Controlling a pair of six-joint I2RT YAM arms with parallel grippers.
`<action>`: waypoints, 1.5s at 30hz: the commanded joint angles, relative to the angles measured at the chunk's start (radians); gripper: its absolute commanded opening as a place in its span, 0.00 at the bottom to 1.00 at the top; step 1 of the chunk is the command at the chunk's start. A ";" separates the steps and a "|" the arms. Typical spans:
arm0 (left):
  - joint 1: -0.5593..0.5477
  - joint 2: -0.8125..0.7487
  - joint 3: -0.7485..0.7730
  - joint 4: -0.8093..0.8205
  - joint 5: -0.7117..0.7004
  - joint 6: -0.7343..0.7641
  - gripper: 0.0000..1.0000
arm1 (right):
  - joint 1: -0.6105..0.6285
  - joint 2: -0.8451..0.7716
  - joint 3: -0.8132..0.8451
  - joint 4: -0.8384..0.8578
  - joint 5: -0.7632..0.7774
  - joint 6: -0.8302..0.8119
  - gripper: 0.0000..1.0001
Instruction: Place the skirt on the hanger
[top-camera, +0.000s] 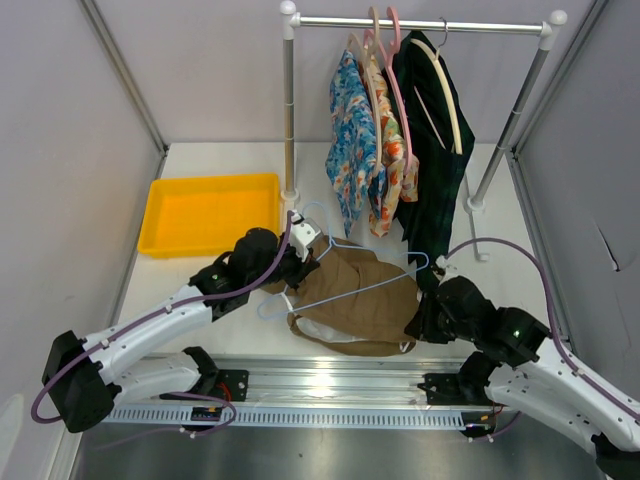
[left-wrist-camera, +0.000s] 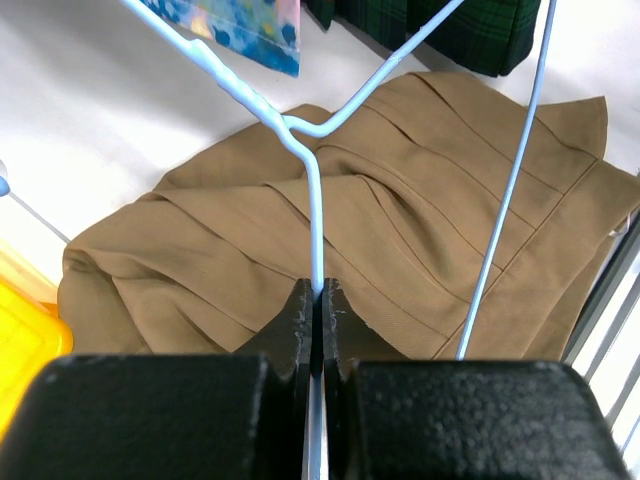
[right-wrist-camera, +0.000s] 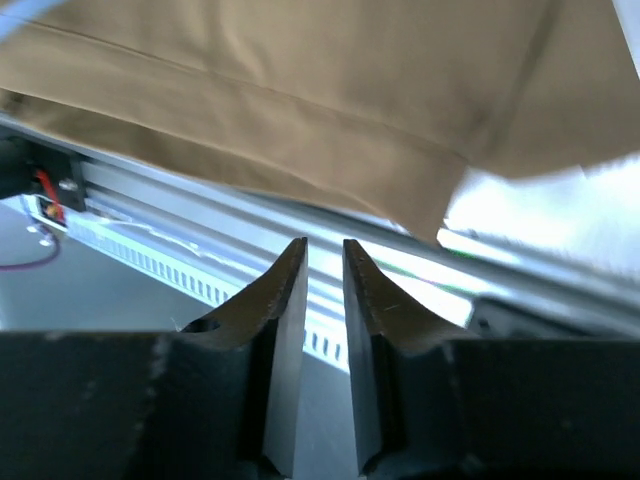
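The left fingers (left-wrist-camera: 300, 322) are pressed shut on the thin wire of the pale blue-grey hanger (left-wrist-camera: 316, 220), which is pinched just below the fork where its two arms part. The hanger is held over the tan-brown skirt (left-wrist-camera: 400, 200), and its long bar is seen crossing the pleated fabric. The right fingers (right-wrist-camera: 285, 300) are parted by a narrow gap, and nothing is gripped between them; their tips are set just short of the skirt's near hem, where a patch of whitish lining is exposed. In the overhead view the skirt is spread flat on the white bench (top-camera: 220, 160) between the two arms, close to the metal rail (top-camera: 330, 385) along the near edge. A yellow tray (top-camera: 205, 215) is placed at the far left of the bench. Behind the skirt, floral garments (top-camera: 352, 150) and a dark green plaid garment (top-camera: 430, 150) are hung from a clothes rack (top-camera: 420, 22).
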 joint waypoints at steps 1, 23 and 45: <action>0.004 -0.012 0.019 0.071 0.004 0.013 0.00 | 0.011 -0.051 -0.019 -0.108 -0.008 0.073 0.25; 0.006 -0.030 0.005 0.052 -0.003 0.007 0.00 | 0.080 -0.039 -0.243 0.111 0.010 0.279 0.27; 0.006 -0.028 0.009 0.045 0.015 0.003 0.00 | 0.097 -0.083 -0.304 0.151 0.197 0.412 0.11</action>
